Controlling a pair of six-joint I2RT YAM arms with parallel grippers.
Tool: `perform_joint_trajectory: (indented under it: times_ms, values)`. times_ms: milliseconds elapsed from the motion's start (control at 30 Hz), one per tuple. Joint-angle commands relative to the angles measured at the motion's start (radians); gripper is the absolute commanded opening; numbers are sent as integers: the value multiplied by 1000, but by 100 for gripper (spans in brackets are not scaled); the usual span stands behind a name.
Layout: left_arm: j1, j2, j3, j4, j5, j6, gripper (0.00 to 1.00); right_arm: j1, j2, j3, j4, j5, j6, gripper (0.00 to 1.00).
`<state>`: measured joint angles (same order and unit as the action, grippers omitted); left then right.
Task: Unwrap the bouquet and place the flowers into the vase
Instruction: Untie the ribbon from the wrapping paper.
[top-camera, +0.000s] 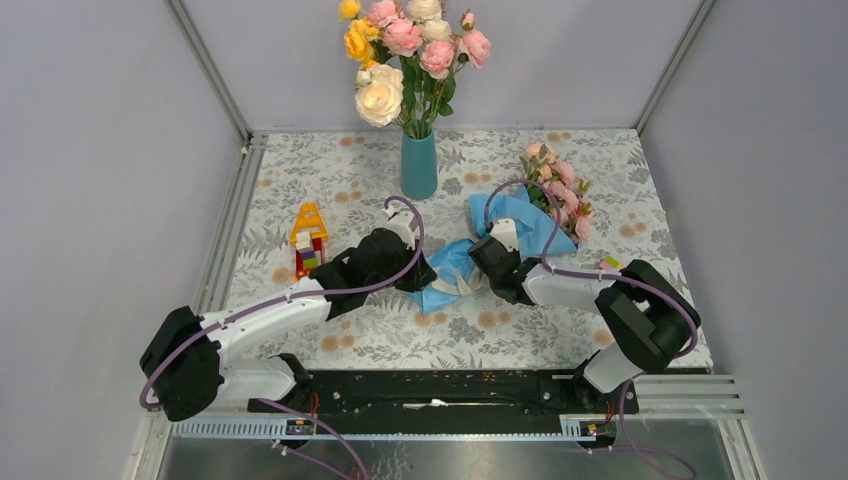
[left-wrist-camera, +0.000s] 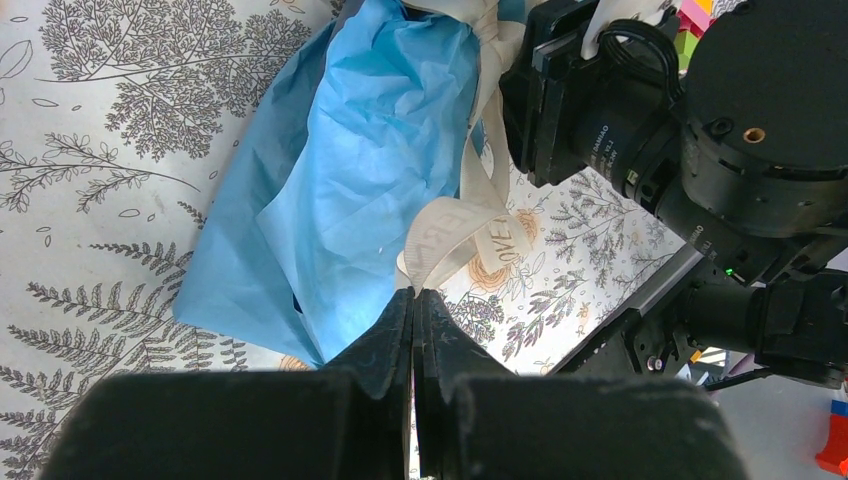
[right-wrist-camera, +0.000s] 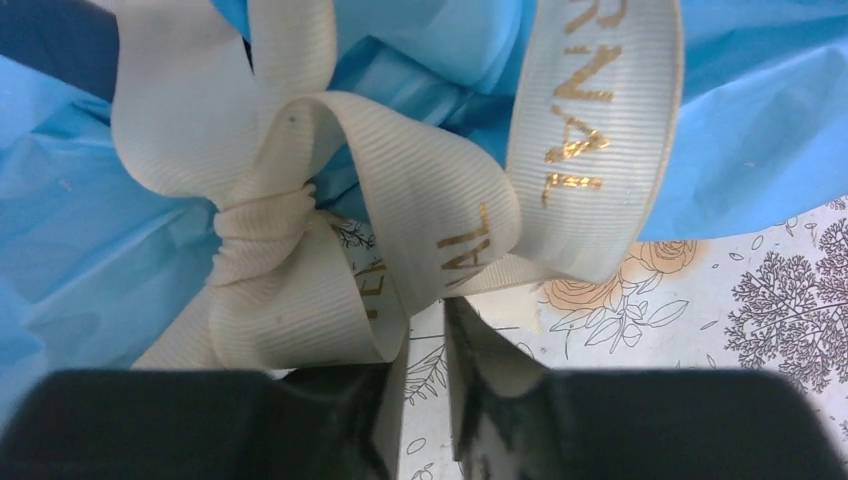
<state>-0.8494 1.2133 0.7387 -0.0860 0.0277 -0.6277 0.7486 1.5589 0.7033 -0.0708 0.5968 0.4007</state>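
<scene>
**Status: unwrapping stage, not complete.**

1. Position of the work. The bouquet (top-camera: 520, 225) lies on its side on the counter (top-camera: 330, 170), right of centre, between the two arms. The flowers (top-camera: 558, 185) point toward the far right corner. The wrapped stem end points toward the near edge.

2. Wrapping. The blue paper (left-wrist-camera: 370, 150) encloses the stems. The cream ribbon (right-wrist-camera: 265, 215), lettered in gold, is tied in a bow around the paper, and the knot is intact.

3. Left tool (left-wrist-camera: 414, 296). The fingers are together and clamped on a loose end of the ribbon, at the stem end of the bouquet.

4. Right tool (right-wrist-camera: 425, 335). The fingers stand a little apart, and the counter shows through the narrow gap. A loop of the bow sits just at the fingertips. No clamp on the ribbon is visible.

5. Destination. The vase (top-camera: 419, 165) stands upright near the far edge, well apart from the bouquet. It already holds the larger rose bunch (top-camera: 405, 50).

6. Work done. One ribbon end is secured, and the second tool is positioned at the bow.

7. Work left, as judged from this state:
   - untie the bow;
   - open the paper;
   - free the flowers;
   - place them stems down in the vase.
</scene>
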Motion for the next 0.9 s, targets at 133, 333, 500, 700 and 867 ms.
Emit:
perform_joint_trajectory:
  times_ms: [133, 333, 500, 700, 867]
  values:
    - [9, 8, 52, 16, 21, 19, 0, 11, -52, 10, 13, 55, 0, 2]
    - [10, 8, 48, 1, 12, 36, 0, 9, -221, -47, -32, -83, -6, 0]
    - [11, 13, 32, 3, 10, 47, 0, 10, -339, -80, -99, -186, 15, 0]
    - [10, 5, 17, -40, -24, 69, 9, 10, -474, -141, -72, -189, 44, 19]
    - [10, -17, 10, -57, -24, 64, 47, 9, -437, -143, 45, -220, -58, 37]
